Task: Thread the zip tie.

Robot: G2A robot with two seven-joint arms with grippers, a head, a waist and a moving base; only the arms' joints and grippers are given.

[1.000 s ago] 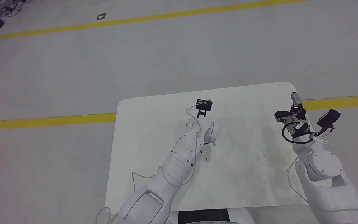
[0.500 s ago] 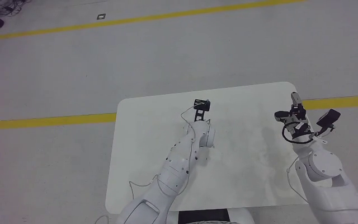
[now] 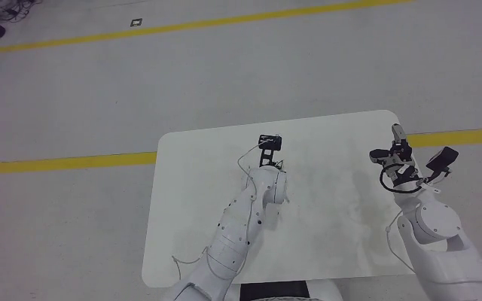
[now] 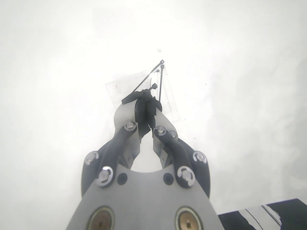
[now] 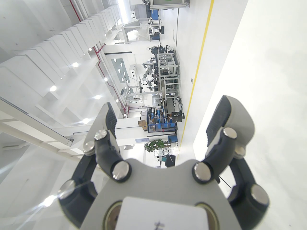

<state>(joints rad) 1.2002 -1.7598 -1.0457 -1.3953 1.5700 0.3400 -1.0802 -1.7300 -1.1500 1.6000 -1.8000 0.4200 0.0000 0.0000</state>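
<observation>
Left claw (image 4: 145,106) leftward, zip tie (image 4: 146,77) at tips

Around the white table (image 3: 339,226) we see a pale grey floor (image 3: 226,83), crossed by a far yellow line (image 3: 226,24) and a nearer yellow line (image 3: 75,162) running behind the table. A small square marker (image 3: 136,22) sits by the far one. In the right wrist view we look into a bright hall with ceiling lights (image 5: 53,88), equipment racks (image 5: 168,70), a red pipe (image 5: 70,1) and a potted plant (image 5: 154,144).

The left gripper (image 4: 146,105) is hanging well forward, pinching tight. The right gripper (image 5: 163,118) is hovering out sideways, jaws gaping wide.
</observation>
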